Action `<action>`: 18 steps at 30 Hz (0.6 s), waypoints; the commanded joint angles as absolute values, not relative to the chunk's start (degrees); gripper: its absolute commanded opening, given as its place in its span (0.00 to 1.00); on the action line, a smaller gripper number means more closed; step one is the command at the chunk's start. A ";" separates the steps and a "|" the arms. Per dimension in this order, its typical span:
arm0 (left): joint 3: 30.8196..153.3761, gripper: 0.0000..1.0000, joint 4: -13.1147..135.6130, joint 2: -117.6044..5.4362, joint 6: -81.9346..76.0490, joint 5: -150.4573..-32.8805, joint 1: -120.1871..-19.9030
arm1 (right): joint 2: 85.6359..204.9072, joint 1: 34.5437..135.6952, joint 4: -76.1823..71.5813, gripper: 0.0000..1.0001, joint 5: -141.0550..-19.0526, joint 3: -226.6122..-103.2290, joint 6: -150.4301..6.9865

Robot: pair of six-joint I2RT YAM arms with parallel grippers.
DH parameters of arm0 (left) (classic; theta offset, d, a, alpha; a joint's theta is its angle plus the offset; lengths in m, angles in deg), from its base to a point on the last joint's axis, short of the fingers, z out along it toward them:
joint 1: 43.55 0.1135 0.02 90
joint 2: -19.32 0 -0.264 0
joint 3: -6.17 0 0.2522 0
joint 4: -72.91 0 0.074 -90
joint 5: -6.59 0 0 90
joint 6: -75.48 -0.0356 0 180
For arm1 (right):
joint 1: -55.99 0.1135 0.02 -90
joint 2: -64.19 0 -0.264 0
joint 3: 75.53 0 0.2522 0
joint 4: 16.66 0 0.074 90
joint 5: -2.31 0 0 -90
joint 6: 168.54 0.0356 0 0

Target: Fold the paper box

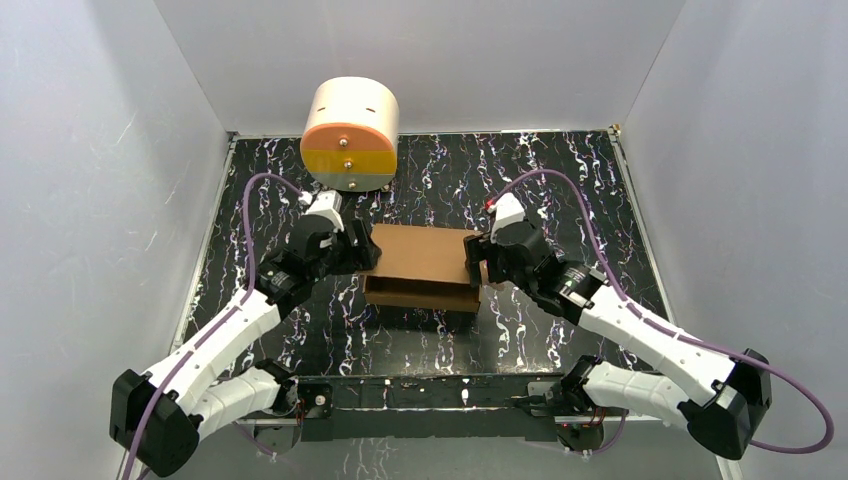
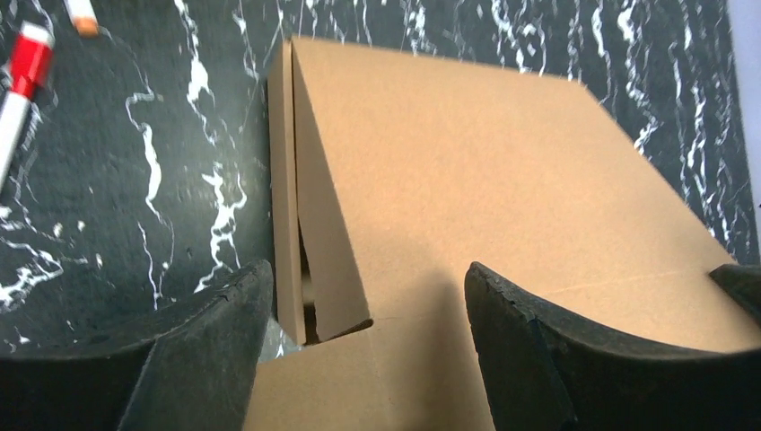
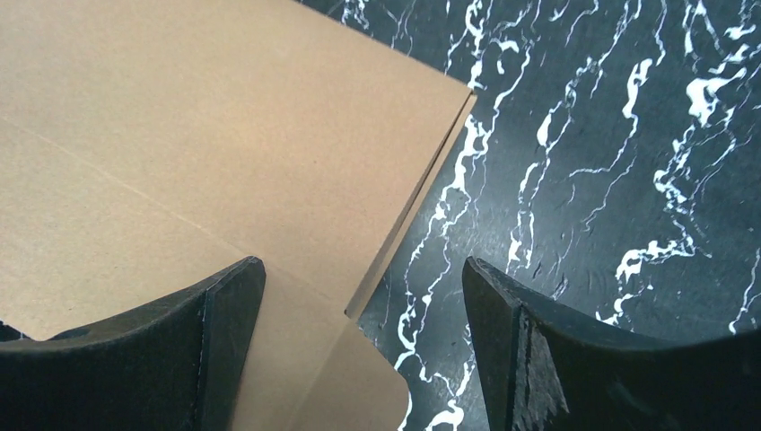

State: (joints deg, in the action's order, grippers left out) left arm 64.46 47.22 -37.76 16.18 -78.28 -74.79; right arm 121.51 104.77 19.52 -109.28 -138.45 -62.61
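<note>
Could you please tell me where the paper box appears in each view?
Top external: paper box at the centre of the black marbled table.
Left wrist: paper box fills centre and right.
Right wrist: paper box fills upper left.
Shared landmark: the black marbled table.

Brown paper box (image 1: 425, 262), lid ajar

Cream cylinder (image 1: 350, 122), orange-and-yellow face, sits at the far edge of the black marbled tabletop (image 1: 560, 180); a red-and-white marker (image 2: 21, 79) lies on it.
</note>
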 commanded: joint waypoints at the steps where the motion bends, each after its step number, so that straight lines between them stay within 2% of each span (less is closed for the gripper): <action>1: 60.22 0.75 48.30 -35.38 18.84 -81.95 -74.92 | 119.38 104.91 17.36 0.89 -107.63 -135.11 -59.90; 18: 44.06 0.75 56.73 -34.12 27.10 -78.96 -74.92 | 119.33 104.94 6.10 0.84 -105.65 -119.58 -54.77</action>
State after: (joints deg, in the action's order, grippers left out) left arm 46.65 53.54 -34.00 24.81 -80.53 -74.79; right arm 118.56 104.77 11.58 -105.85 -121.62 -56.17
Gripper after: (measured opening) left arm 0.748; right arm 0.854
